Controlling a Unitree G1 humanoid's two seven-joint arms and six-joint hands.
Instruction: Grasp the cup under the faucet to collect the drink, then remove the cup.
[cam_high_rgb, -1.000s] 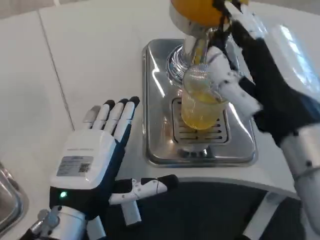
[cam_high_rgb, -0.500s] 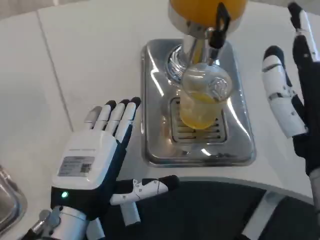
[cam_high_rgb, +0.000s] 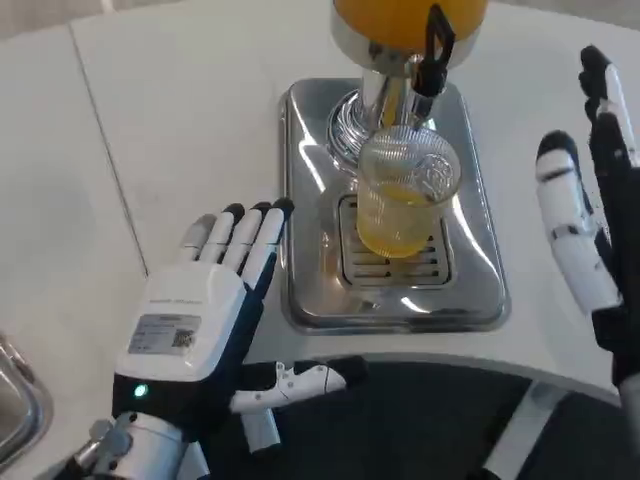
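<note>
1. Clear ribbed plastic cup (cam_high_rgb: 405, 205), part-filled with yellow drink, stands at frame centre on the grated steel drip tray (cam_high_rgb: 310, 200), beneath the black-levered faucet (cam_high_rgb: 432, 50).
2. Left hand (cam_high_rgb: 205, 320), lower left: fingers spread, holding nothing.
3. Right hand (cam_high_rgb: 590, 210), right edge: fingers apart, clear of the cup.

White table top (cam_high_rgb: 180, 110) spans the view, a thin dark seam (cam_high_rgb: 105, 150) running just beyond the left hand (cam_high_rgb: 190, 340). Curved shiny metal rim (cam_high_rgb: 20, 400) sits close to that hand's outer side.
</note>
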